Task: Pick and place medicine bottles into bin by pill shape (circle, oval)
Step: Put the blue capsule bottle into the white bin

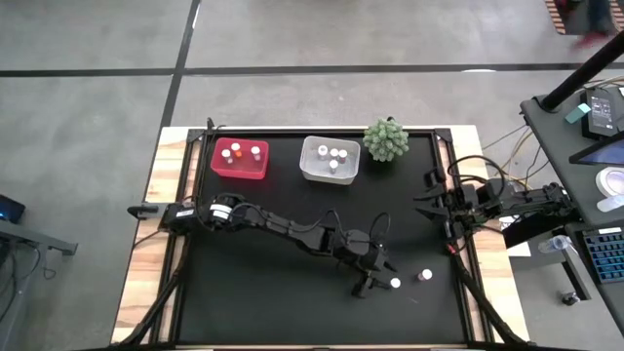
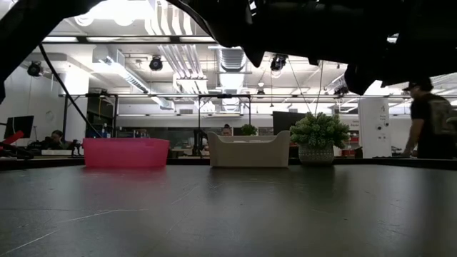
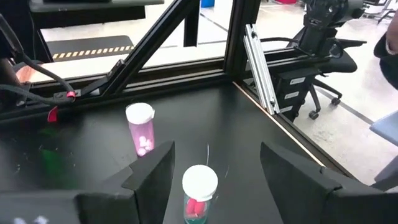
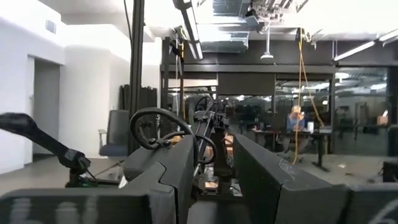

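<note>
Nearest you, your left tool [image 1: 378, 276] reaches out over the front right part of the black surface [image 1: 292, 302], its fingers [image 3: 152, 174] spread wide on either side of a white-capped bottle [image 3: 199, 198] that stands upright between them, touching neither as far as you can see. Reddish pills and something green show through its clear body. A second bottle [image 3: 140, 127], holding pale pink pills, stands upright just beyond it, apart from the tool. Your right tool [image 1: 431, 203] waits at the right edge of the surface, pointing off into the room; its fingers stand apart. Along the far edge sit the red bin [image 1: 240, 160] and the white bin [image 1: 330, 160], each with several capped bottles inside, and the green plant [image 1: 386, 139] just beside the white bin.
</note>
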